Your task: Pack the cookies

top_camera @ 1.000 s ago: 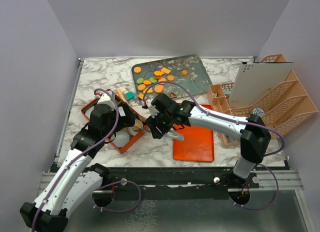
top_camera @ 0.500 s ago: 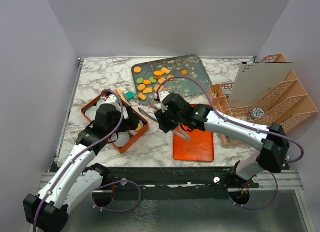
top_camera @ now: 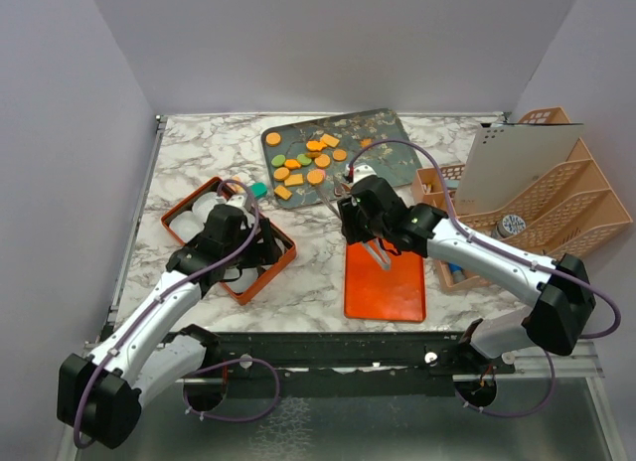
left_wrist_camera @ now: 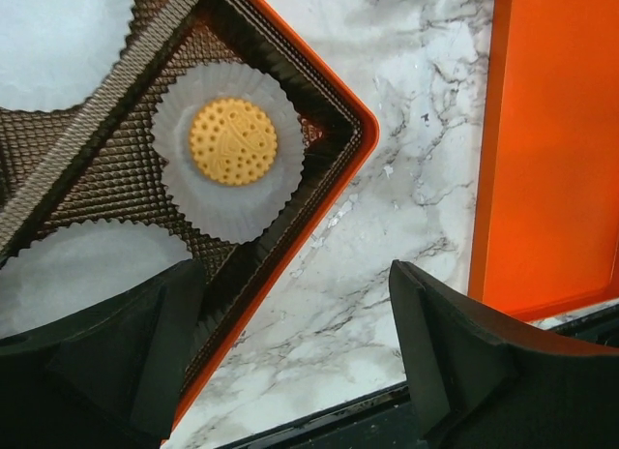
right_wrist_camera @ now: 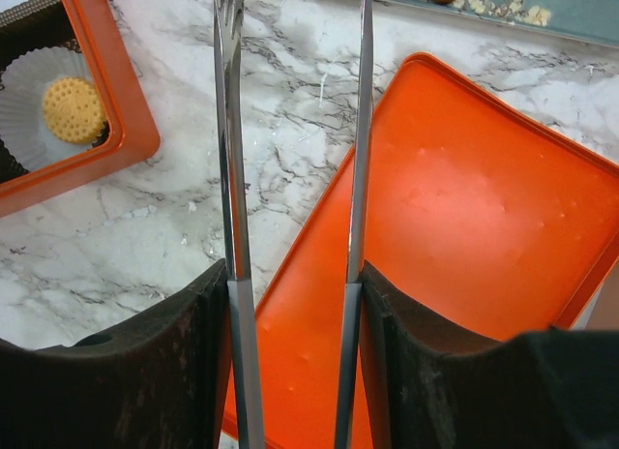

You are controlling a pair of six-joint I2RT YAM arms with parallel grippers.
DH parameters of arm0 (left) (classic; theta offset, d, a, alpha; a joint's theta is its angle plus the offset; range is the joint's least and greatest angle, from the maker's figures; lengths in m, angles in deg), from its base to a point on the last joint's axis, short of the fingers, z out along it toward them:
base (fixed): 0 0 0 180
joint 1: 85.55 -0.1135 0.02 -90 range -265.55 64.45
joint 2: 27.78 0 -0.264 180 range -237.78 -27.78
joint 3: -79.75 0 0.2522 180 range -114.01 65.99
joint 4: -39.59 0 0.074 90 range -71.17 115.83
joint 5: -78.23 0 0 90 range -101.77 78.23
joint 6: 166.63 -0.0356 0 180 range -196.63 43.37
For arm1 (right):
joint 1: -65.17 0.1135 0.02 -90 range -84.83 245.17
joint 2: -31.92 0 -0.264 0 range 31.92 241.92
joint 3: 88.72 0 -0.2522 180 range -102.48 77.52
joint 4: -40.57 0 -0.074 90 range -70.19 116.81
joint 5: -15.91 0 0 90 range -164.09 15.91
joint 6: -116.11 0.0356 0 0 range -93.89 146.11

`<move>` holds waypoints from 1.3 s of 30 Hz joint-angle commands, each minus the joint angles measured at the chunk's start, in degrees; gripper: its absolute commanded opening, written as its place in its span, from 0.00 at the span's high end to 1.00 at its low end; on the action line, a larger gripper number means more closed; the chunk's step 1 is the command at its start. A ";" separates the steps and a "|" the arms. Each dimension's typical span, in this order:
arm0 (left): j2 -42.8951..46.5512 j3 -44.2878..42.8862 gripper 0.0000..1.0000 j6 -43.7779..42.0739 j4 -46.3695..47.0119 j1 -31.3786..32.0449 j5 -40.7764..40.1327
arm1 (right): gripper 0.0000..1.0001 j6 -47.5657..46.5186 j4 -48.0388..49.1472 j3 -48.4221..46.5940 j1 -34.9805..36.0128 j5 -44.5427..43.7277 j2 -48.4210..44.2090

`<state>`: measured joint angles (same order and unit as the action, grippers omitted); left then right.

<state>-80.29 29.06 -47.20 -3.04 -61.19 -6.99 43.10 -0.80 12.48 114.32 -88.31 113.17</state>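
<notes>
Left wrist view: you see one round yellow cookie [left_wrist_camera: 232,139] lying flat in a white paper cup [left_wrist_camera: 193,193], in the corner compartment of the orange box [left_wrist_camera: 358,130].
Done so far: that is the only packed cookie these views show you; the two neighbouring cups in view look empty.
Left to do: nearly everything, by my reading. The cookies [top_camera: 303,163] lie clustered on the patterned teal tray [top_camera: 388,143] at the back of the desk [top_camera: 199,153], well apart from the box.
Lid: the orange lid [top_camera: 388,287] lies flat on the desk beside the box, so closing is not yet done.
Left arm: it reaches forward from its base with the elbow bent, its wrist above the box's corner.
Left gripper [left_wrist_camera: 295,275]: jaws wide and holding nothing.
Right arm: it stretches leftward from its base on the right, with the wrist above the far end of the lid.
Right gripper [right_wrist_camera: 295,275]: jaws closed on metal tweezers [right_wrist_camera: 230,178], one prong against each finger.
Tweezers: the prongs stand apart with nothing between them, pointing over the lid's edge and the bare marble.
Next, as I judge it: you need to carry the tweezers back to the tray for another cookie.
</notes>
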 commanded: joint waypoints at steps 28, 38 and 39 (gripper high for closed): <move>-33.52 -10.50 0.22 11.77 29.26 21.34 8.88 | 0.49 1.68 5.90 6.35 -0.51 -8.71 -11.61; -36.01 -18.70 0.19 10.55 30.86 22.17 4.49 | 0.49 1.35 2.96 5.88 -2.30 -9.59 -13.40; -35.10 -18.98 0.18 9.81 29.80 21.65 3.40 | 0.49 1.24 2.88 5.66 -2.49 -9.36 -13.19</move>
<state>-118.98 13.52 -35.53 25.81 -39.07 0.00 44.13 3.13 18.78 112.65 -95.94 100.62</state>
